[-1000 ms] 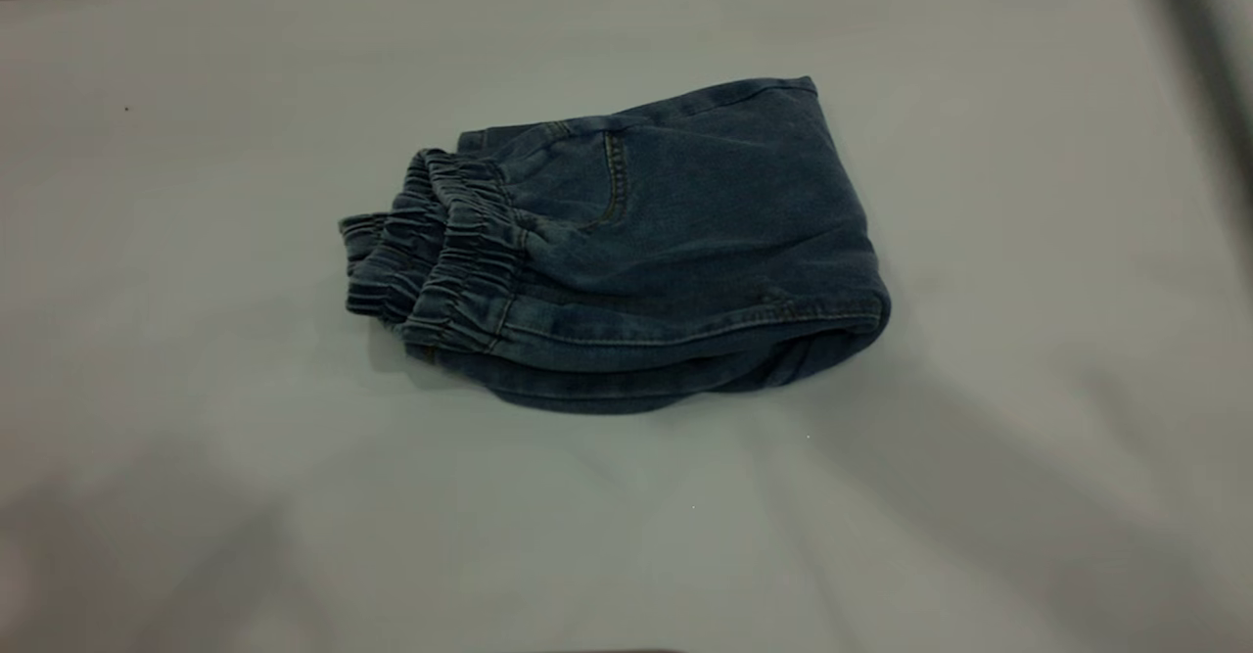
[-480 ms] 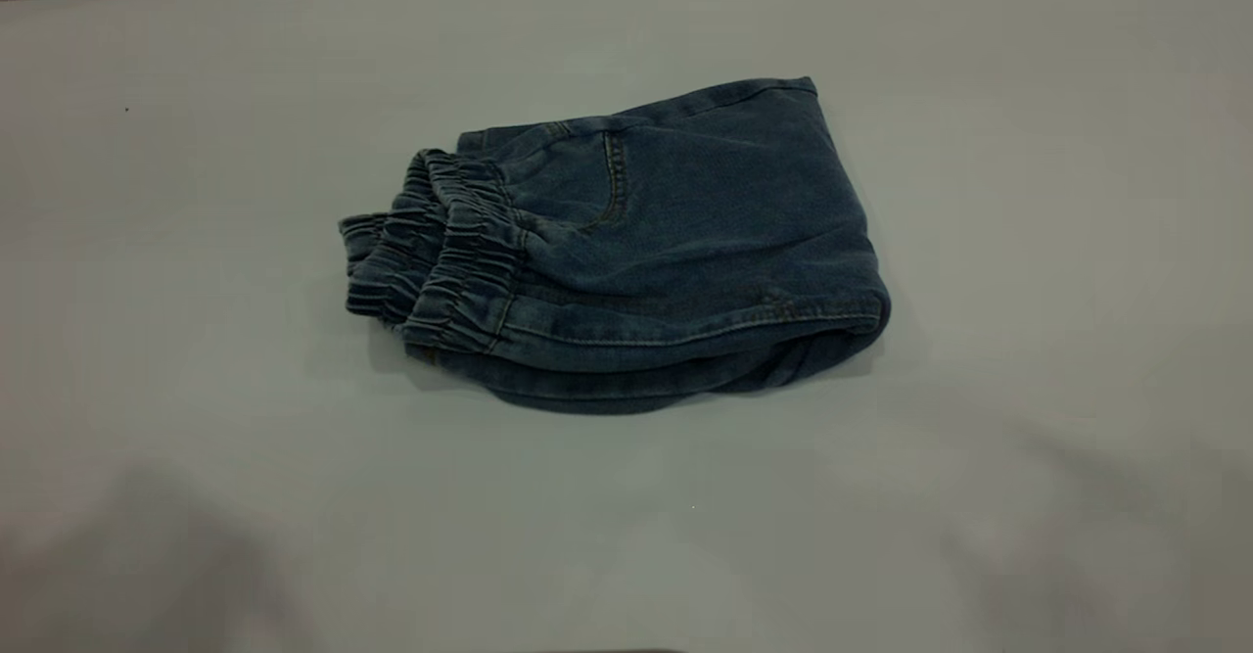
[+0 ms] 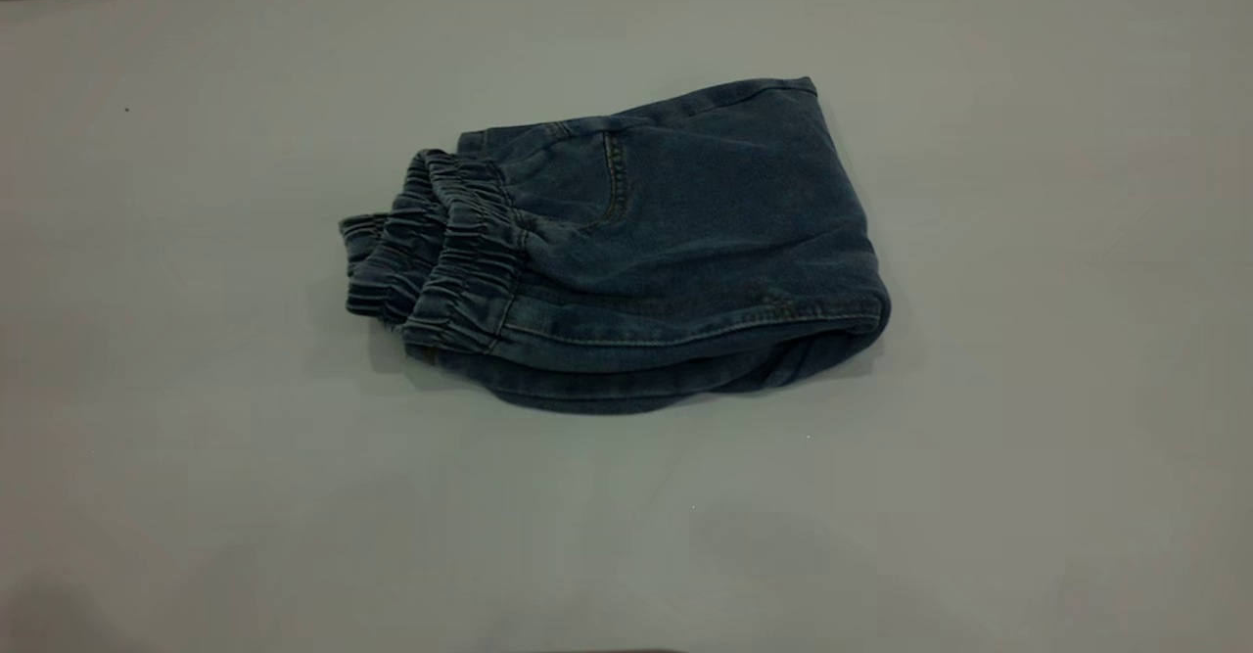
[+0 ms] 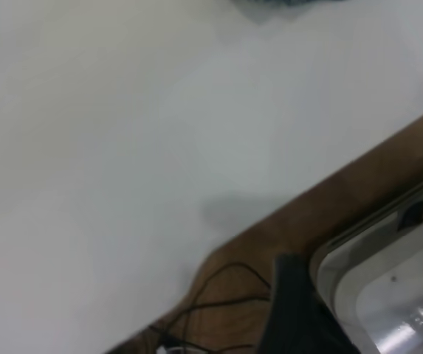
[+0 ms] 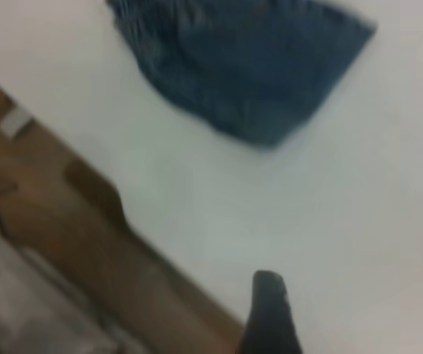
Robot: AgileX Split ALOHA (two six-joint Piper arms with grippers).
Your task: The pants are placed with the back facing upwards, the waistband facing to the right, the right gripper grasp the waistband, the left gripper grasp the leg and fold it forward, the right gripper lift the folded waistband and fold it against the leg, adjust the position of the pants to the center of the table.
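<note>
The pants (image 3: 675, 242) lie folded into a compact blue denim bundle near the middle of the table (image 3: 196, 193). The puckered waistband (image 3: 445, 261) is stacked at the bundle's left end, and a pocket seam shows on top. Neither gripper appears in the exterior view. A dark part of the left gripper (image 4: 296, 313) shows over the table's edge, far from the pants. The right gripper (image 5: 270, 317) also hangs at the table's edge, with the pants (image 5: 248, 66) well away from it. Nothing is seen held in either gripper.
Beyond the table's edge lies a brown surface (image 4: 329, 214) with black cables (image 4: 218, 287) and a white rimmed object (image 4: 388, 280). The same brown strip (image 5: 86, 221) runs past the edge on the right arm's side. White tabletop surrounds the pants on all sides.
The pants have not moved. The arm shadows on the near part of the table have shrunk and drawn off toward the front edge.
</note>
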